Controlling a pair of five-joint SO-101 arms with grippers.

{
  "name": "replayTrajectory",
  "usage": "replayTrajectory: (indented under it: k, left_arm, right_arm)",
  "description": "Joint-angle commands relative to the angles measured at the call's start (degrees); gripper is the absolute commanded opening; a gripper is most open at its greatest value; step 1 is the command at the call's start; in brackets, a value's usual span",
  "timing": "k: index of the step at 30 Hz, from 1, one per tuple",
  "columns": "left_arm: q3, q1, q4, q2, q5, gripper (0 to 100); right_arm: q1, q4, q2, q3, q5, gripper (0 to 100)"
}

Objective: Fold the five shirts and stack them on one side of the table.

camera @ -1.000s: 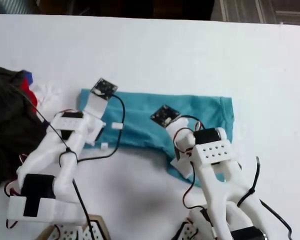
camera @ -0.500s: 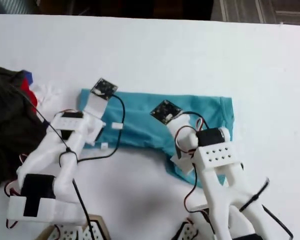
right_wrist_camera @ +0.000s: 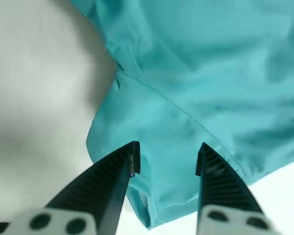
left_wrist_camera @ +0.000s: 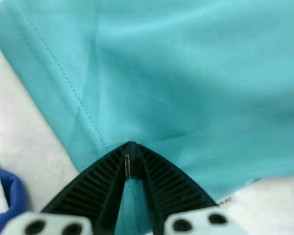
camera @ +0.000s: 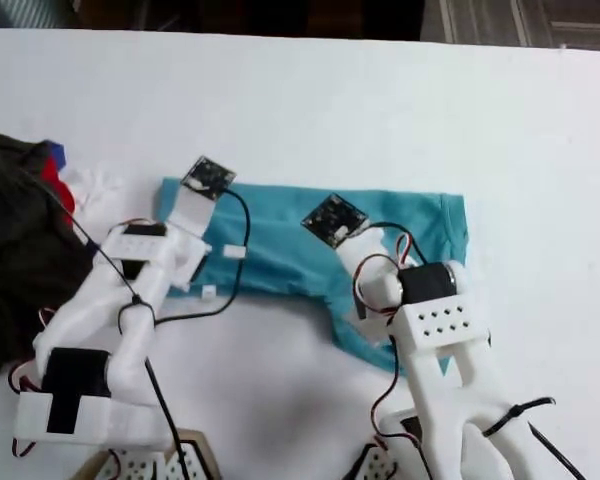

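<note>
A teal shirt (camera: 280,240) lies folded into a long band across the middle of the table. In the high view my left arm (camera: 130,270) rests over the band's left end. There my left gripper (left_wrist_camera: 130,152) is shut, pinching a fold of the teal shirt (left_wrist_camera: 186,73) near its stitched hem. My right arm (camera: 435,315) stands over the shirt's near right part. My right gripper (right_wrist_camera: 169,156) hangs open just above the teal shirt (right_wrist_camera: 196,58), its fingers straddling a loose corner by the cloth's edge.
At the table's left edge lies a heap of other shirts (camera: 15,230), black with red, blue and white showing. A bit of blue cloth (left_wrist_camera: 10,196) sits beside the left gripper. The white table (camera: 380,110) is bare behind the teal shirt and to its right.
My right arm has drawn back toward the near edge and a little to the right, covering more of the shirt's near right corner. The left arm and the shirt's left end have stayed still.
</note>
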Motion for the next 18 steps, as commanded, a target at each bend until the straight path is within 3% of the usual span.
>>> replayTrajectory:
  k: [1, 10, 18]
  left_arm:
    - [-0.1, -0.1, -1.1, -2.6, 0.1, 3]
    - [-0.1, -0.1, -1.1, -2.6, 0.1, 3]
    - [-0.1, 0.0, -1.1, -2.6, 0.0, 3]
  right_arm:
    - [-0.4, -3.6, 3.0, 2.8, 0.0, 19.4]
    - [-0.4, -13.6, 14.5, 7.0, 0.4, 19.4]
    - [-0.2, -13.6, 16.4, 6.8, 0.5, 19.4]
